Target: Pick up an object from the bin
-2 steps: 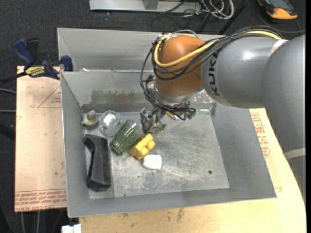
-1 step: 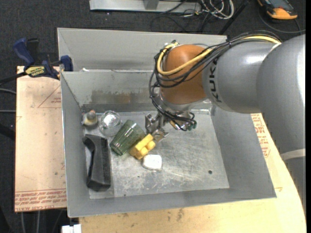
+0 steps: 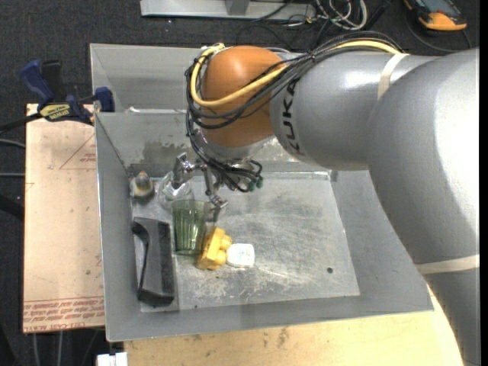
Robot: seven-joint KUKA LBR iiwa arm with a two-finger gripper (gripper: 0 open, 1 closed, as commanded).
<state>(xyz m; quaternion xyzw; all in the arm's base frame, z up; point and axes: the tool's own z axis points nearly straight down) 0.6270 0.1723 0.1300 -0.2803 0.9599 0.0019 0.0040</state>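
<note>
Camera view | gripper (image 3: pixel 197 191) spread open, gripping nothing | green clear cup (image 3: pixel 187 229) right under it, slightly toward frame bottom

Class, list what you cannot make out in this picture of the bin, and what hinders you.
1. Camera view: the back right floor of the bin, hidden by the arm.
2. Whether the claw touches the green cup: the wrist overlaps the cup's top.
3. The small round thing by the left wall: too small to identify.
</note>
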